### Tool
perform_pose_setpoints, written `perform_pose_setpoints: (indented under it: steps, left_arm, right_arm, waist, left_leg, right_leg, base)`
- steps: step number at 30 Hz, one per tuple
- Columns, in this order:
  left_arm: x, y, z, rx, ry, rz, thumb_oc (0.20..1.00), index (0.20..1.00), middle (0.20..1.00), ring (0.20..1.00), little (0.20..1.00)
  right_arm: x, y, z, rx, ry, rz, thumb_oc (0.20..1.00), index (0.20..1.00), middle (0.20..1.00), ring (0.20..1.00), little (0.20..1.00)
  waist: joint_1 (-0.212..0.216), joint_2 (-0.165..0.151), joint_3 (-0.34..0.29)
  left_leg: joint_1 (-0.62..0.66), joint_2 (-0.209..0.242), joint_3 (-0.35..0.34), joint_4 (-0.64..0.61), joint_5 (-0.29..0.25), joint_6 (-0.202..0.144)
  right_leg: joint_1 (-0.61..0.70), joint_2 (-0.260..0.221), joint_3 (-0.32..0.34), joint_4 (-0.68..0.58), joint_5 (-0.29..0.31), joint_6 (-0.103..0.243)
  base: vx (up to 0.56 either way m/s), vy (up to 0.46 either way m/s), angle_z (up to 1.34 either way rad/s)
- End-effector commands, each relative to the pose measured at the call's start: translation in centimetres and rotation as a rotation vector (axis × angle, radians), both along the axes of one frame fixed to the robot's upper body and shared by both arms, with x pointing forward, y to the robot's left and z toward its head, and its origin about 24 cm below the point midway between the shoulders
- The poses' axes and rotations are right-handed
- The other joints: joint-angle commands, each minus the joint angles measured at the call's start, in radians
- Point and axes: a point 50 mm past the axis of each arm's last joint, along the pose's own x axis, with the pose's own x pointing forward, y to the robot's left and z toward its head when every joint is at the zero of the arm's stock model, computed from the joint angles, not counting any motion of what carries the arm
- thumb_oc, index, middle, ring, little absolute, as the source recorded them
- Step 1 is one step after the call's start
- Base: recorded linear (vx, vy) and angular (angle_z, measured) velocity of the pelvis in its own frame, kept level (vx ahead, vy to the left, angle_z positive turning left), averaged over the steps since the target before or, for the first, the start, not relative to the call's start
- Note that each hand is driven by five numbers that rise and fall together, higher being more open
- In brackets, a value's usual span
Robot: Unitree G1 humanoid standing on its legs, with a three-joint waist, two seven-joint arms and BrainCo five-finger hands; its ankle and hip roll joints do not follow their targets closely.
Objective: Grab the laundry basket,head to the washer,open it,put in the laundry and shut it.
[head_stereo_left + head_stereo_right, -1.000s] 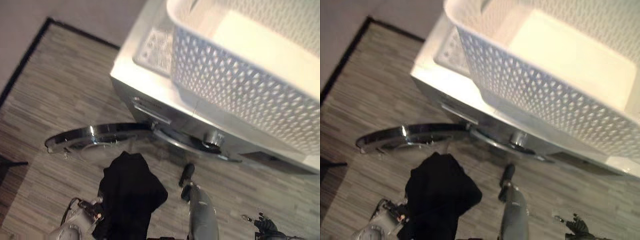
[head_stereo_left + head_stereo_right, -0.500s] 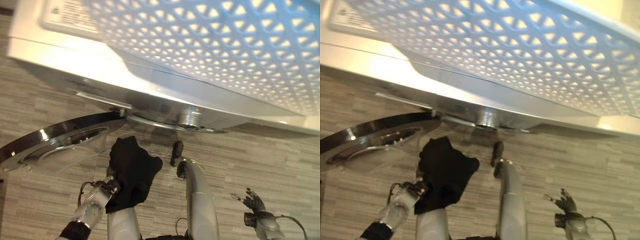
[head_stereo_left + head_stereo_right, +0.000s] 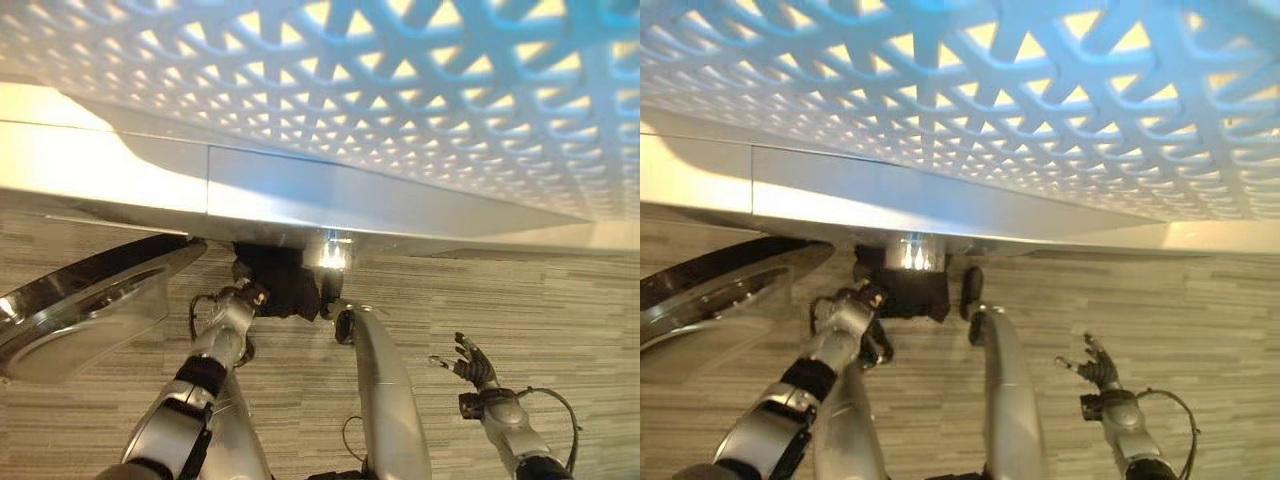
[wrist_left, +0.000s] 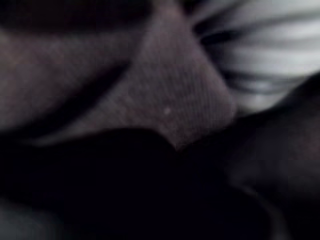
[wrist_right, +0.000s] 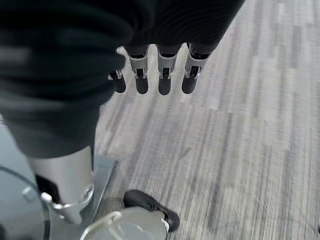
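Loading step: the left hand (image 3: 243,300), fingers hidden in one black garment (image 3: 283,283), pushes it under the washer's (image 3: 300,190) front edge toward the drum mouth, with the single round door (image 3: 80,305) swung open beside it for access; that hand is clenched. One white lattice laundry basket (image 3: 400,90) rests on the washer, and the right hand (image 3: 470,365) hangs off to the side with fingers loosely straight, holding nothing.

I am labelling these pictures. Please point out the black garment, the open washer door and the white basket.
black garment (image 3: 280,285), left eye view, on the bunched cloth under the washer's front edge.
washer door (image 3: 85,305), left eye view, on its round glass.
white basket (image 3: 1040,110), right eye view, on its lattice wall.
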Motion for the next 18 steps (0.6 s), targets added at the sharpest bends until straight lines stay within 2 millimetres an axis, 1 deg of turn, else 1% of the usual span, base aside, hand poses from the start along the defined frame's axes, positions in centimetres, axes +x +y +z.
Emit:
perform_pose_setpoints:
  steps: [1,5,6,7,8,9,10,11,12,14,15,16,17,18]
  left_arm:
    - [0.5,0.7,1.2,-0.103,-0.043,0.118,0.2,0.2,0.2,0.2,0.2]
    - [1.9,1.6,3.9,-0.222,-0.083,0.226,0.2,0.2,0.2,0.2,0.2]
    - [1.9,1.6,3.9,-0.222,-0.084,0.227,0.2,0.2,0.2,0.2,0.2]
    - [2.5,2.0,5.2,-0.277,-0.104,0.267,0.2,0.2,0.2,0.2,0.2]
    - [2.7,2.2,5.9,-0.3,-0.121,0.283,0.2,0.2,0.2,0.2,0.2]
    - [2.7,2.3,6.0,-0.301,-0.122,0.284,0.2,0.2,0.2,0.2,0.2]
    - [3.2,2.8,7.7,-0.342,-0.16,0.307,0.2,0.2,0.2,0.2,0.2]
    - [3.4,3.1,8.5,-0.354,-0.181,0.322,0.2,0.2,0.2,0.2,0.2]
    - [3.6,3.3,9.8,-0.371,-0.215,0.331,0.2,0.2,0.2,0.2,0.2]
    - [3.9,2.9,11.9,-0.398,-0.266,0.318,0.2,0.2,0.2,0.2,0.2]
    - [3.9,2.9,11.9,-0.398,-0.268,0.319,0.2,0.2,0.2,0.2,0.2]
    - [4.0,2.9,13.4,-0.406,-0.31,0.316,0.2,0.2,0.2,0.2,0.2]
    - [4.0,2.8,14.4,-0.414,-0.34,0.31,0.2,0.2,0.2,0.2,0.2]
    - [3.9,2.3,16.2,-0.429,-0.397,0.296,0.2,0.2,0.2,0.2,0.2]
  right_arm:
    - [-1.4,-1.5,0.2,-0.062,0.003,-0.021,1.0,1.0,1.0,1.0,1.0]
    - [-1.3,-1.0,0.2,-0.067,-0.01,-0.019,1.0,1.0,1.0,1.0,1.0]
    - [-1.2,-0.9,0.2,-0.067,-0.011,-0.019,1.0,1.0,1.0,1.0,1.0]
    - [-1.2,-0.7,0.0,-0.068,-0.002,-0.022,1.0,1.0,1.0,1.0,1.0]
    - [-1.3,-0.5,-0.2,-0.069,0.006,-0.017,1.0,1.0,1.0,1.0,1.0]
    - [-1.2,-0.5,-0.1,-0.069,0.005,-0.017,1.0,1.0,1.0,1.0,1.0]
    - [-1.0,-0.2,-0.2,-0.064,0.008,-0.006,1.0,1.0,1.0,1.0,1.0]
    - [-1.1,0.0,-0.4,-0.066,0.019,0.003,1.0,1.0,1.0,1.0,1.0]
    - [-1.0,0.0,-0.4,-0.073,0.021,0.01,1.0,1.0,1.0,1.0,1.0]
    - [-0.8,0.1,-0.3,-0.076,0.024,0.025,1.0,1.0,1.0,1.0,1.0]
    - [-0.8,0.1,-0.3,-0.075,0.023,0.025,1.0,1.0,1.0,1.0,1.0]
    - [-0.8,0.2,-0.4,-0.077,0.027,0.03,1.0,1.0,1.0,1.0,1.0]
    - [-0.5,0.2,-0.1,-0.079,0.017,0.039,1.0,1.0,1.0,1.0,1.0]
    - [-0.4,0.3,0.0,-0.088,0.013,0.055,1.0,1.0,1.0,1.0,1.0]
  waist:
    - [-0.009,0.005,-0.078]
    - [-0.025,-0.005,-0.087]
    - [-0.027,-0.004,-0.088]
    - [-0.031,-0.004,-0.094]
    - [-0.032,-0.006,-0.097]
    - [-0.033,-0.005,-0.098]
    - [-0.037,-0.008,-0.107]
    - [-0.037,-0.01,-0.112]
    - [-0.039,-0.009,-0.118]
    - [-0.04,-0.008,-0.126]
    - [-0.041,-0.007,-0.127]
    - [-0.043,-0.006,-0.132]
    - [-0.044,-0.004,-0.134]
    - [-0.044,-0.001,-0.139]
  left_leg:
    - [-0.036,0.025,-0.108,0.096,-0.023,-0.005]
    - [-0.11,0.035,-0.153,0.157,-0.044,-0.004]
    - [-0.115,0.035,-0.156,0.16,-0.045,-0.004]
    - [-0.143,0.037,-0.171,0.178,-0.049,-0.004]
    - [-0.151,0.04,-0.173,0.185,-0.051,-0.005]
    - [-0.155,0.04,-0.175,0.186,-0.052,-0.005]
    - [-0.174,0.044,-0.186,0.203,-0.059,-0.004]
    - [-0.18,0.047,-0.188,0.208,-0.06,-0.004]
    - [-0.191,0.047,-0.193,0.214,-0.062,-0.004]
    - [-0.202,0.047,-0.202,0.222,-0.065,-0.005]
    - [-0.205,0.047,-0.204,0.224,-0.065,-0.005]
    - [-0.21,0.047,-0.206,0.228,-0.068,-0.005]
    - [-0.217,0.047,-0.21,0.233,-0.07,-0.005]
    - [-0.23,0.045,-0.221,0.25,-0.076,-0.004]
  right_leg:
    - [-0.014,-0.036,0.001,0.038,-0.015,0.117]
    - [-0.07,-0.029,-0.012,0.094,-0.036,0.111]
    - [-0.073,-0.029,-0.014,0.096,-0.037,0.111]
    - [-0.096,-0.027,-0.02,0.117,-0.044,0.109]
    - [-0.104,-0.026,-0.022,0.121,-0.046,0.108]
    - [-0.107,-0.026,-0.022,0.123,-0.047,0.108]
    - [-0.125,-0.024,-0.026,0.138,-0.051,0.109]
    - [-0.129,-0.022,-0.027,0.141,-0.053,0.109]
    - [-0.135,-0.021,-0.029,0.144,-0.055,0.109]
    - [-0.144,-0.02,-0.033,0.15,-0.06,0.108]
    - [-0.146,-0.02,-0.034,0.151,-0.061,0.108]
    - [-0.147,-0.021,-0.034,0.155,-0.063,0.108]
    - [-0.152,-0.022,-0.035,0.162,-0.067,0.108]
    - [-0.165,-0.025,-0.036,0.183,-0.079,0.106]
  base:
    - [0.02,-0.076,-0.23]
    - [0.02,-0.073,-0.07]
    - [0.03,-0.041,0.13]
    - [0.04,-0.026,0.16]
    - [0.04,-0.026,0.15]
    - [0.04,-0.005,0.08]
    - [0.05,-0.007,0.03]
    - [0.06,-0.018,-0.02]
    - [0.05,-0.035,-0.06]
    - [0.04,-0.025,-0.02]
    - [0.03,-0.01,0.02]
    - [0.03,-0.007,0.02]
    - [0.07,-0.015,0.02]
    - [0.07,-0.011,0.01]
